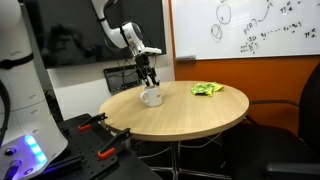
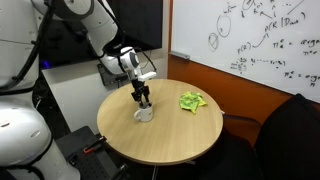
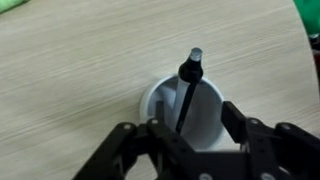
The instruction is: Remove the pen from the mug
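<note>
A white mug [image 3: 185, 112] stands on the round wooden table [image 1: 190, 115]; it also shows in both exterior views [image 1: 152, 97] [image 2: 144, 113]. A black pen [image 3: 188, 85] stands tilted inside the mug, its capped tip sticking out above the rim. My gripper [image 3: 190, 135] hovers right over the mug, fingers open on either side of the pen, not touching it. In the exterior views the gripper [image 1: 149, 80] [image 2: 144, 98] slants down onto the mug.
A green crumpled cloth [image 1: 207, 89] [image 2: 192, 101] lies on the table beyond the mug. A whiteboard [image 1: 250, 28] hangs on the wall behind. An orange-handled tool [image 1: 100, 122] lies on the dark stand beside the table. An office chair [image 2: 285, 140] stands close to the table edge.
</note>
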